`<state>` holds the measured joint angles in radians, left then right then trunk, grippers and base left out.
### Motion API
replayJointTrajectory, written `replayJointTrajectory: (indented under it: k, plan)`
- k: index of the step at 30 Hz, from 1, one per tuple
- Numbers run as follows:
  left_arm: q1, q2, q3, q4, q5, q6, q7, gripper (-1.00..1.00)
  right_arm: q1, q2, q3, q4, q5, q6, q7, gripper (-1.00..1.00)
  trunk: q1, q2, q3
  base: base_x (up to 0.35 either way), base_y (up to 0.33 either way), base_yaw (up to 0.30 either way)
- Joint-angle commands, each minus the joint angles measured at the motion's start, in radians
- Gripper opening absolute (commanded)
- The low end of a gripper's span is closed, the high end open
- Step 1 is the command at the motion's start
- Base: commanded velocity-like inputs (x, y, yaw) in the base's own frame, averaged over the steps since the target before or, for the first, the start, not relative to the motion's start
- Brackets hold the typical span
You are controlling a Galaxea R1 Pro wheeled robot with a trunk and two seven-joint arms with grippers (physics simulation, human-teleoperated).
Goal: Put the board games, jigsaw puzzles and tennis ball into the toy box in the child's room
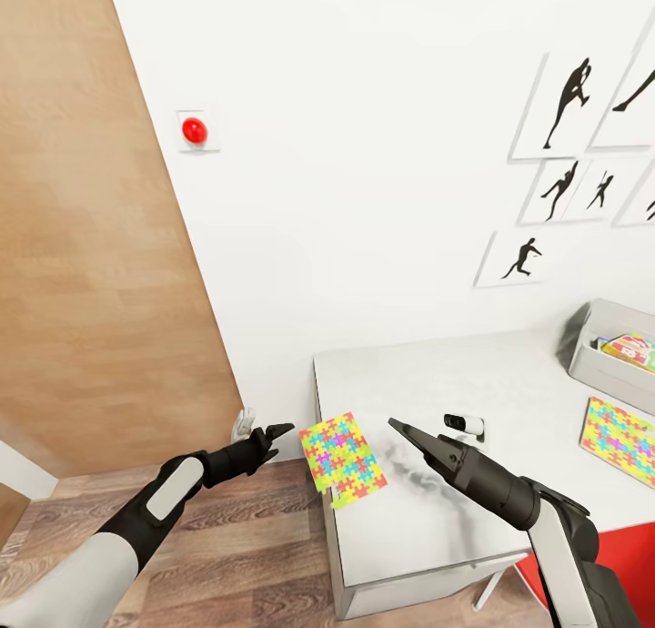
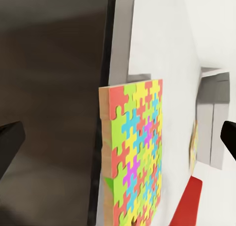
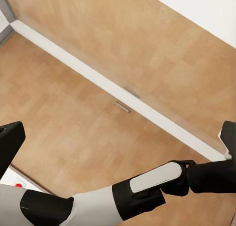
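Observation:
A jigsaw puzzle (image 1: 344,460) (image 2: 137,152) lies on the table (image 1: 473,373), overhanging its left edge. My left gripper (image 1: 277,431) (image 2: 118,145) is open just off that edge, level with the box and not touching it. Above the table, to the right of this puzzle, my right gripper (image 1: 405,430) (image 3: 118,140) is open and empty. A second jigsaw puzzle (image 1: 620,441) (image 2: 194,147) lies at the far right. Behind it stands the grey toy box (image 1: 591,359) (image 2: 216,113) with a printed board game (image 1: 632,350) inside.
A small white and black device (image 1: 464,423) sits on the table beside my right gripper. The white wall carries a red button (image 1: 194,130) and black silhouette pictures (image 1: 569,105). Wood floor (image 1: 246,555) lies left of the table; something red (image 1: 628,541) is at its right end.

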<state>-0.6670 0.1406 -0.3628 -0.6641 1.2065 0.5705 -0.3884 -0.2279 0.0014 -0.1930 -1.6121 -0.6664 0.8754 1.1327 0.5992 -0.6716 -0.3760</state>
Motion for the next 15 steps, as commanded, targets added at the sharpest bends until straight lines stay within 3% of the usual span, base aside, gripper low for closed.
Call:
replayJointTrajectory:
  k: [1, 7, 15]
  plan:
    - [-0.001, 0.001, -0.004, 0.0, 0.006, 0.002, -0.001, 1.0, -0.001, 0.0, 0.0, 0.0, -0.002, 0.005, 0.001, 1.0, 0.004, -0.008, -0.004, 0.0, 0.0, 0.0]
    - [0.0, 0.001, -0.004, 0.0, 0.006, 0.002, -0.001, 1.0, -0.001, 0.0, 0.0, 0.0, -0.002, 0.005, 0.001, 1.0, 0.027, -0.05, -0.023, 0.0, 0.0, 0.0]
    - [0.0, 0.001, -0.004, -0.006, 0.006, 0.002, -0.001, 1.0, -0.001, 0.001, 0.0, 0.0, -0.002, 0.004, 0.001, 1.0, 0.027, -0.05, -0.023, 0.0, 0.0, 0.0]
